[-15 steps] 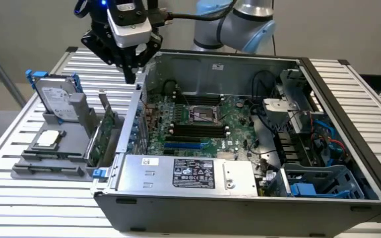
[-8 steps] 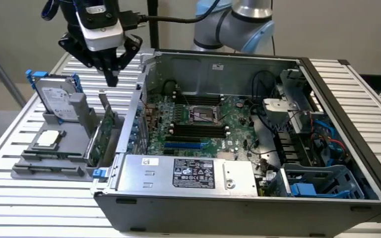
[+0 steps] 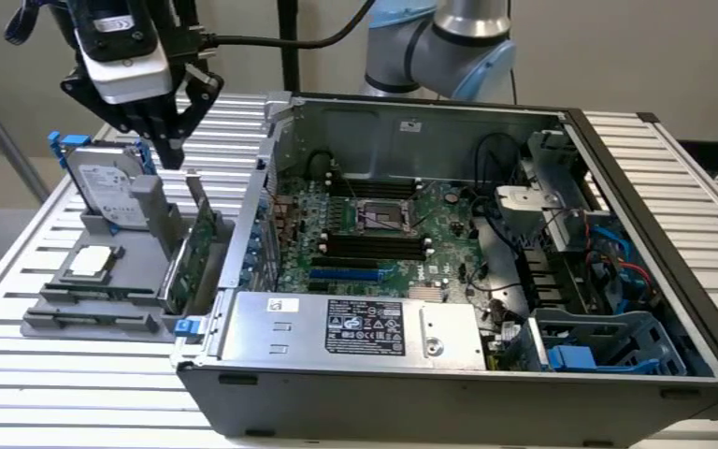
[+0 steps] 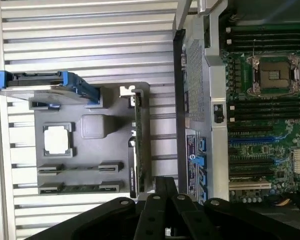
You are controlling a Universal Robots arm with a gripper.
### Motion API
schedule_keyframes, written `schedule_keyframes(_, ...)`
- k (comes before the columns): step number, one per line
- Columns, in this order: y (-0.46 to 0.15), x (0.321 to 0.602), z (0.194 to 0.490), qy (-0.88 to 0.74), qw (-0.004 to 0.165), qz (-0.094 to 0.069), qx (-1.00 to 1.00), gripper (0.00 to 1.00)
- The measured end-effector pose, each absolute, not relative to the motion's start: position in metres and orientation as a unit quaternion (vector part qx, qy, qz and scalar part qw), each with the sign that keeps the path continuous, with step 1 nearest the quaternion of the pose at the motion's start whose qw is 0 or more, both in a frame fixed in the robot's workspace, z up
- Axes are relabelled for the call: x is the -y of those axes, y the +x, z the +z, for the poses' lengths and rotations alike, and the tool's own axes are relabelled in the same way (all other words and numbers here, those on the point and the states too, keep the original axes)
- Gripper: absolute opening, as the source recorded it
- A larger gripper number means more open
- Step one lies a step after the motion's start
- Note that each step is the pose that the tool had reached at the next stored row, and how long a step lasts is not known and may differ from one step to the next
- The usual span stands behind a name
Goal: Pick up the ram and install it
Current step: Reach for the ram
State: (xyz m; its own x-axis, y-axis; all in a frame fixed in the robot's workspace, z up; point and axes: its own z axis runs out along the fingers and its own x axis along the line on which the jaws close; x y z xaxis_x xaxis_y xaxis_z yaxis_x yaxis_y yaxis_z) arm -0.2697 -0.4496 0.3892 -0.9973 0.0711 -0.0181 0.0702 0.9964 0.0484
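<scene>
The ram (image 4: 80, 188) is a thin green stick standing on edge between two grey clips of the grey parts holder (image 4: 90, 107), at the holder's end (image 3: 85, 323) nearest the table's front edge. My gripper (image 3: 172, 154) hangs well above the holder's case side, by the upright expansion card, shut and holding nothing; its black fingers (image 4: 165, 192) sit together. Black memory slots (image 3: 366, 245) lie beside the CPU socket (image 3: 381, 217) on the motherboard inside the open computer case (image 3: 609, 168). In the wrist view those slots (image 4: 265, 107) run either side of the socket.
On the holder stand a silver-labelled hard drive with blue rails (image 3: 107, 187), a loose processor (image 3: 93, 262) and an upright green expansion card (image 3: 197, 253). The case wall (image 3: 253, 215) rises right beside the holder. A power supply (image 3: 347, 327) fills the case's near side.
</scene>
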Motion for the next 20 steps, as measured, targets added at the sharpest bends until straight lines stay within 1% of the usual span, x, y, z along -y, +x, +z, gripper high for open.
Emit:
schedule_keyframes(13,-0.329,0.459,0.383,0.035,0.01,0.023,-0.999,0.0)
schedule_keyframes(20,-0.356,0.463,0.375,0.035,0.006,0.023,-0.999,0.0)
